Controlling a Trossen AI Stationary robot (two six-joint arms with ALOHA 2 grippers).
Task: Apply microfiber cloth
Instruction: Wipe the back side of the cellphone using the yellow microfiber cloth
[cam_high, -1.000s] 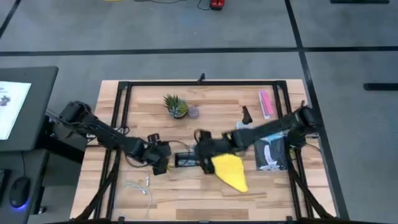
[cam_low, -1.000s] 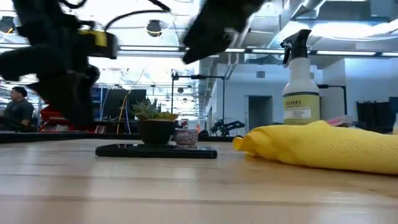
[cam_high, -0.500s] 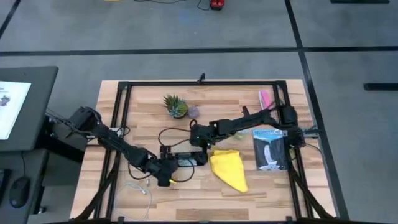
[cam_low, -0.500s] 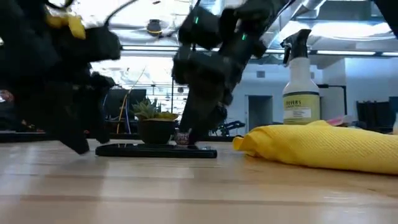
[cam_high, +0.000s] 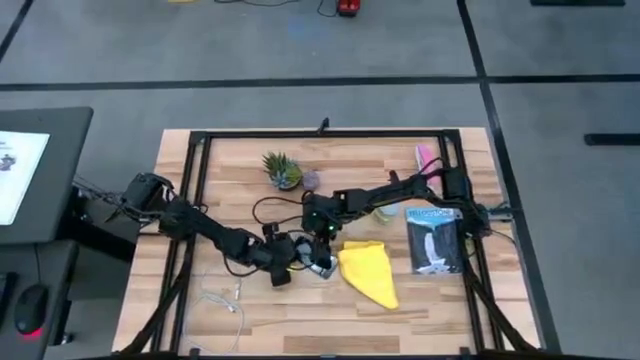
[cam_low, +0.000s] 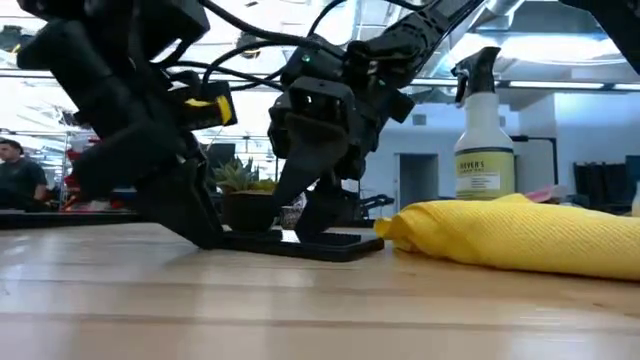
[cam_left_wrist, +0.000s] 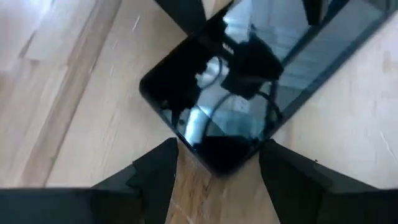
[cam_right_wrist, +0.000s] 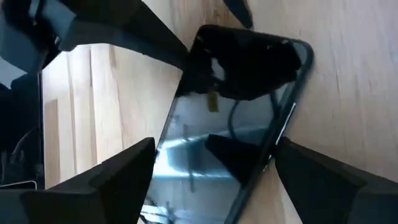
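One yellow cloth (cam_high: 367, 274) lies crumpled on the surface (cam_high: 330, 320), just right of one black phone (cam_low: 300, 243). Two hands work the phone: left hand (cam_high: 283, 272) at its left end, right hand (cam_high: 322, 236) at its other end, both w/ fingers spread, straddling it. One spray bottle (cam_low: 483, 135) and one plant (cam_high: 282, 171) stand behind the phone.

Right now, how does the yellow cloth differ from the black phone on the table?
The microfiber cloth is bright yellow, soft and lies bunched in a rumpled heap; the smartphone is black, rigid, thin and glossy. The cloth lies free, with no gripper on it; the left gripper and right gripper each straddle an end of the phone with open fingers. Both rest on the wooden table.
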